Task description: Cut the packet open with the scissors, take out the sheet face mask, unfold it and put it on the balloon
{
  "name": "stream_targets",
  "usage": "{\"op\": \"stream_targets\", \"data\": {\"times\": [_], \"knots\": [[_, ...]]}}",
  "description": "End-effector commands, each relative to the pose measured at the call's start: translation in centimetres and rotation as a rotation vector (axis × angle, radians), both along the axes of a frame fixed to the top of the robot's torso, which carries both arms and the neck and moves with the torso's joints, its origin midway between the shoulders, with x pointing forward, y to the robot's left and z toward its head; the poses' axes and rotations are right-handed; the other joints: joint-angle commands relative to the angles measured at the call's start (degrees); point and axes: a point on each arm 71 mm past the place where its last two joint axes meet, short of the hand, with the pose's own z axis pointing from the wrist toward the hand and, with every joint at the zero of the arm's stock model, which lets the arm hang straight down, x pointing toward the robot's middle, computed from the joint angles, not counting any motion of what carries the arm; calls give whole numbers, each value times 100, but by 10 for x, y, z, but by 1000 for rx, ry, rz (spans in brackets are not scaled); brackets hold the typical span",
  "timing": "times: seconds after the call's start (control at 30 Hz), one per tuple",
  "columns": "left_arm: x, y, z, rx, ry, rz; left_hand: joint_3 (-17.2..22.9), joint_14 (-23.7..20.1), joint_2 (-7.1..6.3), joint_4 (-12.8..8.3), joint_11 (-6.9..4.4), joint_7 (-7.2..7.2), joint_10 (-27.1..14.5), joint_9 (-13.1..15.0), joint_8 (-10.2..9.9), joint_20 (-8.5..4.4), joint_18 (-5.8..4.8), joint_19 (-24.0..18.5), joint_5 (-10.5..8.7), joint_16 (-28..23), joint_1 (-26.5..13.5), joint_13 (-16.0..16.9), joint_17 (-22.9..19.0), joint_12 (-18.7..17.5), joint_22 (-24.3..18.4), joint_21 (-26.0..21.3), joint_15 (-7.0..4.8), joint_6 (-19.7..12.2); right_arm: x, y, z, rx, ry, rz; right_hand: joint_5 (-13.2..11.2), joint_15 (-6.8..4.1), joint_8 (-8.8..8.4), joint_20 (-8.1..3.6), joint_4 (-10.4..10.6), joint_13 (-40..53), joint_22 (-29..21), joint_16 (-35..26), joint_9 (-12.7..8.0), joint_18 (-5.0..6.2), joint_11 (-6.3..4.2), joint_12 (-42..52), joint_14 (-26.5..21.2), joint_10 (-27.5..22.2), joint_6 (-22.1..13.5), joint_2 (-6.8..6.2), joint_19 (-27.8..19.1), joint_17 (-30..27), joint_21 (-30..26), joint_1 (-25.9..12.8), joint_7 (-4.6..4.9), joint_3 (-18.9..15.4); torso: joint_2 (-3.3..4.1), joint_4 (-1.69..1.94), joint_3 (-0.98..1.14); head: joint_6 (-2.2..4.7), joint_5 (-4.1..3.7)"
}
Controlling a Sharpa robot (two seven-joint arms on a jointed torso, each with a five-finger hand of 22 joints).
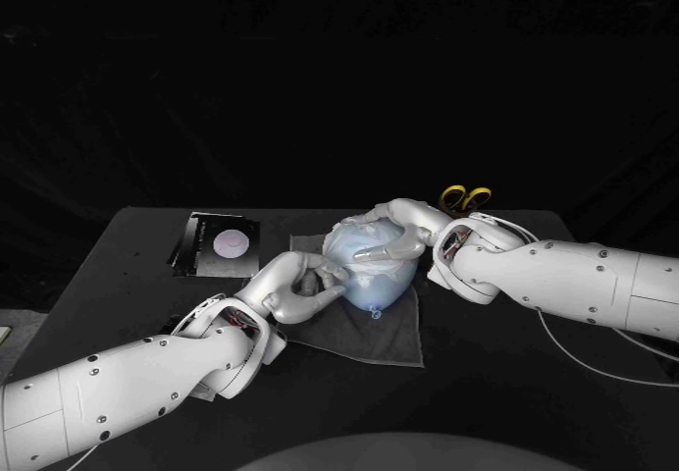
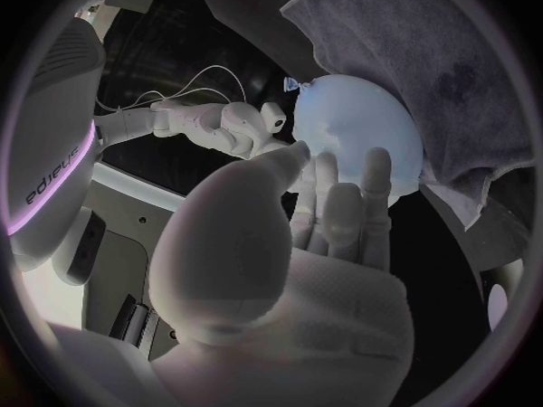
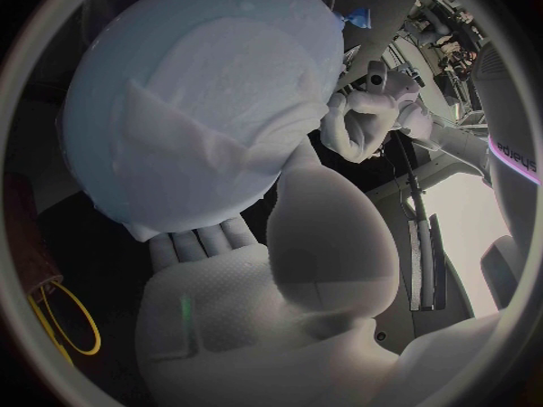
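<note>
I have the pale blue balloon point(image 1: 371, 273) on the grey cloth point(image 1: 385, 339), knot toward me, with the white sheet mask point(image 3: 215, 127) draped over it. My right hand point(image 1: 400, 231) curls its fingers over it. My left hand point(image 1: 297, 287) presses straight, close-set fingers against its left side.

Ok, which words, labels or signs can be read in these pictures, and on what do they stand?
"sharpa", upside down, seemingly: on the right arm in the left wrist view.
The same lettering, partly cut off: on the left arm in the right wrist view.
Packet: pale round mark, print too small to read.
</note>
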Motion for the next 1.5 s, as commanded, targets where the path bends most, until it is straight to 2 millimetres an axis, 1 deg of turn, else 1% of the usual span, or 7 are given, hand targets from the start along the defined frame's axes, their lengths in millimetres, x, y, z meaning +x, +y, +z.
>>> {"op": "stream_targets", "data": {"times": [0.03, 0.2, 0.4, 0.63, 0.93, 1.27, 1.5], "knots": [[2, 3, 6, -85, -55, 54, -48, -164, -148, -1, 31, 41, -53, -19, -73, 39, 60, -74, -22, -129, -21, -71, -233, -96, -89, -117, 47, -153, -4, -3, -14, -46, 72, 2, -18, -16, 16, 10, -3, 5, -8, -22, 10, 78, 33, 33, -30, -22, 49, 64, -28, -9, 35, -7, 354, 40, -3, -9, 4, 7, 4], [6, 5, 4, -46, -75, 83, -155, -203, -237, 3, 59, 59, -71, -13, -84, 74, 63, -87, -23, -172, -46, -96, -263, -117, -138, -193, 77, -180, -4, -3, -14, -46, 72, 3, -18, -16, 16, 10, -3, 5, -8, -22, 10, 78, 33, 33, -30, -22, 49, 64, -28, -9, 35, -7, 354, 40, -3, -10, 10, 1, 16], [15, 4, -5, 28, -73, 110, -334, -11, -299, 29, 59, 51, -65, 4, -69, 101, 71, -53, -22, -46, -76, -61, 86, -39, -174, -237, 85, -174, -4, -2, -15, -47, 72, 5, -18, -16, 16, 10, -3, 5, -8, -22, 10, 78, 33, 33, -30, -22, 49, 64, -28, -9, 35, -7, 354, 40, 2, -16, 10, -4, 29], [22, -4, -11, 68, -72, 119, -510, 254, -237, 64, 12, 3, -36, 52, 17, 93, 79, 49, -22, 168, -12, 64, 551, 192, -174, -209, 52, -68, -5, -1, -15, -44, 75, 6, -26, -16, 15, 10, -4, 5, -3, -21, 3, 79, 33, 33, -27, -23, 54, 101, -23, -11, 39, 2, 359, 68, 6, -10, 10, -15, 32], [22, -14, -10, 53, -88, 113, -647, 603, -162, 113, -86, -84, -27, 102, 137, 29, -29, 574, -22, 431, 78, 312, 1143, 624, 414, 206, -32, 65, -5, 0, -16, -42, 79, 7, -26, -16, 15, 10, -4, 5, -3, -21, 3, 79, 33, 33, -27, -23, 54, 101, -23, -11, 39, 2, 359, 68, 3, -10, 6, -18, 29], [21, -18, -7, 29, -98, 110, -644, 674, -112, 131, -104, -98, -38, 108, 155, 10, -54, 678, -21, 481, 119, 371, 1267, 725, 551, 304, -50, 77, -5, -1, -17, -41, 81, 7, -29, -17, 12, 10, -5, 4, -7, -21, -4, 80, 34, 32, -32, -31, 45, 117, -27, -14, 39, 5, 365, 79, 1, -8, 6, -6, 24], [20, -21, -8, 39, -76, 85, -541, 777, 25, 135, -163, -172, -13, 170, 316, -22, -82, 804, -21, 544, 219, 417, 1420, 819, 723, 434, -101, 337, -5, 0, -17, -41, 82, 7, -31, -17, 10, 10, -5, 4, -5, -21, -8, 80, 35, 32, -31, -32, 40, 122, -25, -15, 40, 6, 368, 84, 0, -5, 9, -16, 26]]}}
